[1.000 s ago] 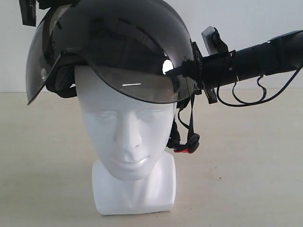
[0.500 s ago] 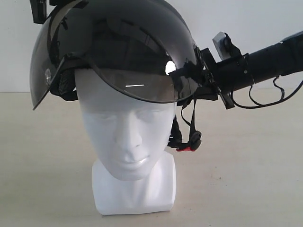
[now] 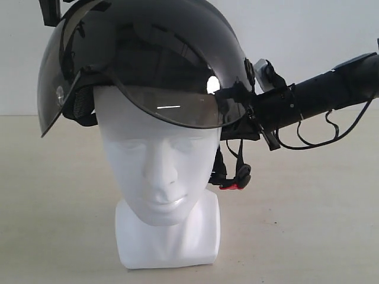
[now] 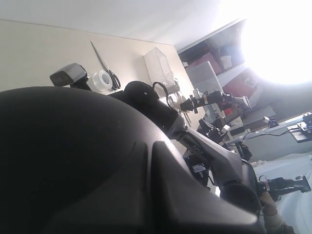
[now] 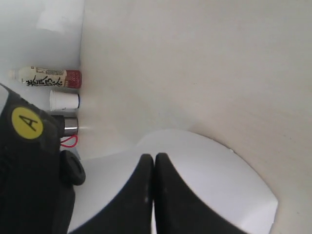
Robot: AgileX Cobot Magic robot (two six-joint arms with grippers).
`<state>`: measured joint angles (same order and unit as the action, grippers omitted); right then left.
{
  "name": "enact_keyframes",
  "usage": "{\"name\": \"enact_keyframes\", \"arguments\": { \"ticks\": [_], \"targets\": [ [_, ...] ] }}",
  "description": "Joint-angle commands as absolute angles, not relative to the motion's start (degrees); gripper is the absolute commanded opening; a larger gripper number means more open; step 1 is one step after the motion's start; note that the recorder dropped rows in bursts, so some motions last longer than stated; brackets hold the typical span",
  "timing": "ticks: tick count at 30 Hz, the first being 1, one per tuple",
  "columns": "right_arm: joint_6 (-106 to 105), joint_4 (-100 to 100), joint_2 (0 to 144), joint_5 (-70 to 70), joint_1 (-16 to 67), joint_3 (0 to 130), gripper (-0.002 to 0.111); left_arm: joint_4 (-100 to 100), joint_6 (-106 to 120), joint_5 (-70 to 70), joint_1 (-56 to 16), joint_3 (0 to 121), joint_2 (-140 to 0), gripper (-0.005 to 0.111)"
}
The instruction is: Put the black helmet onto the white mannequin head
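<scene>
One black helmet [image 3: 148, 59] sits atop the white mannequin head [image 3: 160, 171]; the right end effector [image 5: 154, 157] beside it is pinched closed and empty; whether the left end effector [image 3: 50, 12] grips, I cannot tell.

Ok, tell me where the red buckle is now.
Exterior view: the red buckle hangs on the right, beside the jaw of the white mannequin head, below the black helmet.

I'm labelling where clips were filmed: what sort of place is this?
Probably a robotics lab: another robot arm in the background, stacked storage boxes, and scissors beside a tape roll.
</scene>
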<state>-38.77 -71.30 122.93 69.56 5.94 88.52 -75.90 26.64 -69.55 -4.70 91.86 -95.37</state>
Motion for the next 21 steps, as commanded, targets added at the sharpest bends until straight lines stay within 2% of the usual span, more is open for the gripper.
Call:
{"name": "enact_keyframes", "arguments": {
  "ticks": [1, 21],
  "targets": [
    [-39.1, -72.4, 122.7, 70.0, 7.5, 88.7, 0.000, -76.7, 27.5, -70.0, -5.2, 92.0, -94.7, 0.004],
    [-40.4, -82.0, 120.8, 70.0, 9.6, 88.7, 0.000, -76.9, 28.0, -70.0, -5.2, 92.0, -94.7, 0.004]
  ]
}}
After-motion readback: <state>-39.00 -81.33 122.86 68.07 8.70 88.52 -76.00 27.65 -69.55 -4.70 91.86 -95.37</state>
